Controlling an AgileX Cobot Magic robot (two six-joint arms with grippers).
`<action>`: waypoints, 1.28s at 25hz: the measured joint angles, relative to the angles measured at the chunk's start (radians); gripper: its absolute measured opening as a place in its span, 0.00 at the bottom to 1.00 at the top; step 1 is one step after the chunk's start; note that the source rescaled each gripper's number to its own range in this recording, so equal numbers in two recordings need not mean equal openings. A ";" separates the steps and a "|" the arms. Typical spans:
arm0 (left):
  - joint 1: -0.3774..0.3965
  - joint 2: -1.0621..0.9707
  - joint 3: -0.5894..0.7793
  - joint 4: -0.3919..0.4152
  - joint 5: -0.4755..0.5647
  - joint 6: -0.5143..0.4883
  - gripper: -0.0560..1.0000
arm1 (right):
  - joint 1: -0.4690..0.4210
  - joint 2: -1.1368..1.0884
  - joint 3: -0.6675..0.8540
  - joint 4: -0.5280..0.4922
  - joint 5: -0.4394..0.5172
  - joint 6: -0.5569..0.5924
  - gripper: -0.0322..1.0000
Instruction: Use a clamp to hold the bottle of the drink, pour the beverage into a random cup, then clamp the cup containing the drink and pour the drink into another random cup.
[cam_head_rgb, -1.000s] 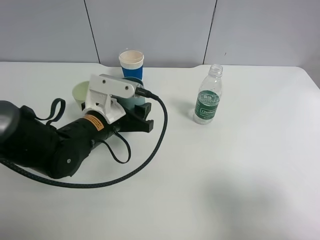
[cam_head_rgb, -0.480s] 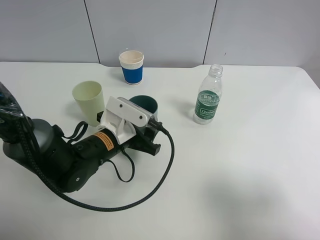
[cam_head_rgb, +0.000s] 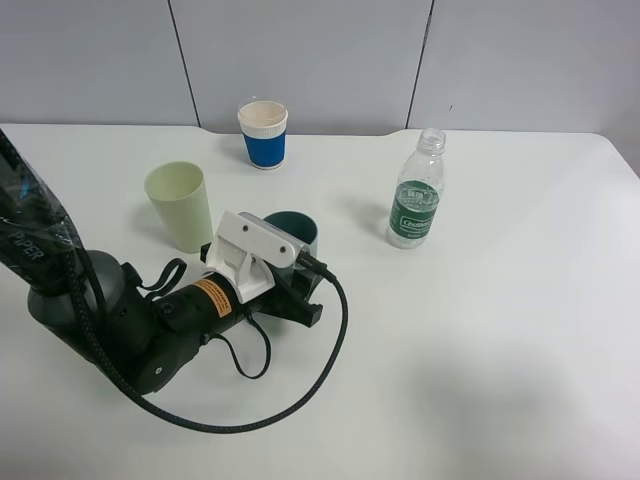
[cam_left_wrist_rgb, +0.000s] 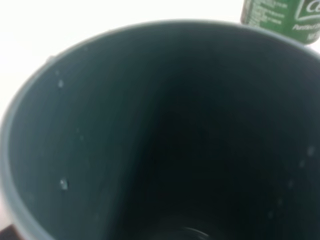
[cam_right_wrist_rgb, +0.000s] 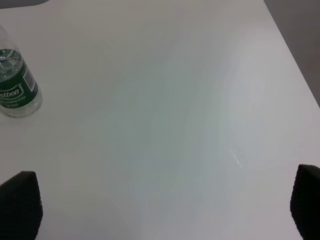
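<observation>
On the white table (cam_head_rgb: 480, 330) the left arm lies low, its tool (cam_head_rgb: 296, 268) clamped on the dark green cup (cam_head_rgb: 292, 232), which looks upright, mouth up. The cream cup (cam_head_rgb: 178, 205) stands just beside it on the arm's outer side; the blue cup (cam_head_rgb: 263, 133) further back. Bottle (cam_head_rgb: 415, 190) upright, well apart. The right tool (cam_right_wrist_rgb: 160, 210) gapes wide, empty

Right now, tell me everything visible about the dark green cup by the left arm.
The dark green plastic-looking cup stands about upright mid-table, right of the pale yellow cup. The left gripper is shut at its near side. The left wrist view shows its round rim and dark inside, walls speckled with small droplets; no clear liquid shows.
</observation>
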 joint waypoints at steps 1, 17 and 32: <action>0.000 0.000 0.000 0.000 0.000 0.000 0.06 | 0.000 0.000 0.000 0.000 0.000 0.000 1.00; 0.000 -0.074 0.026 0.000 -0.001 0.070 0.68 | 0.000 0.000 0.000 0.000 0.000 0.000 1.00; 0.000 -0.665 0.391 -0.055 0.207 0.145 0.71 | 0.000 0.000 0.000 0.000 0.000 0.000 1.00</action>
